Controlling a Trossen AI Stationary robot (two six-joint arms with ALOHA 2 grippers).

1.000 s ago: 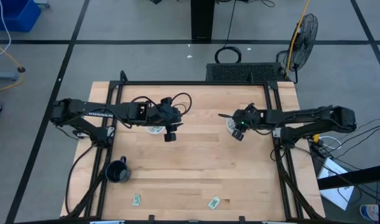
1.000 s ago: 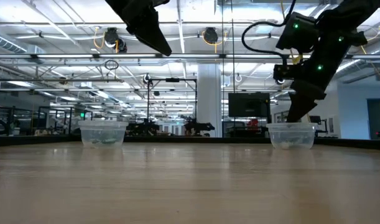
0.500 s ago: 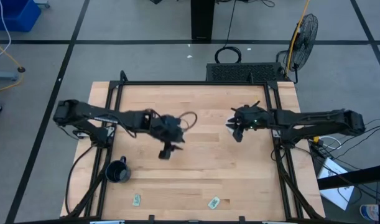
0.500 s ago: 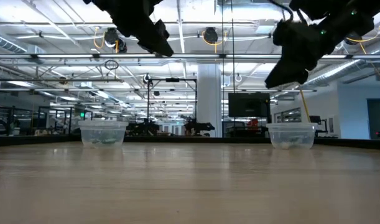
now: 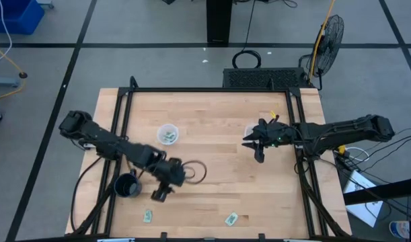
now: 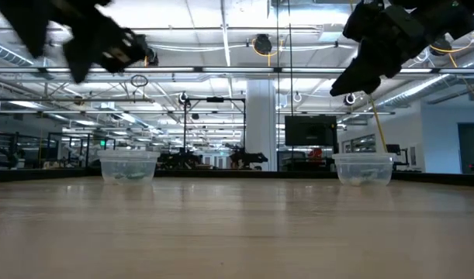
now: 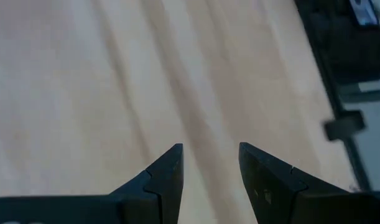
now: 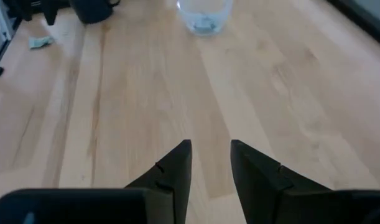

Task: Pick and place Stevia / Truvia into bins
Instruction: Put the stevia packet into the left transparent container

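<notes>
Down near the black mug [image 5: 126,186], the left claw [image 5: 159,194] hangs spread and empty above the desk [image 5: 212,181]. Two Truvia packets [image 5: 146,216] [image 5: 231,218] lie near the desk's front edge. The right claw [image 5: 259,154], also spread and empty, hovers beside the right cup [image 5: 251,132]; the left cup [image 5: 167,134] holds packets.

In the low view the left arm [image 6: 81,39] is a dark motion blur cut off by the top edge. From above, the right arm covers most of the right cup [image 5: 251,132]. Two packets [image 5: 146,216] near the table's front edge are too small to read. The black mug [image 8: 93,7] is cropped in the right wrist view.
</notes>
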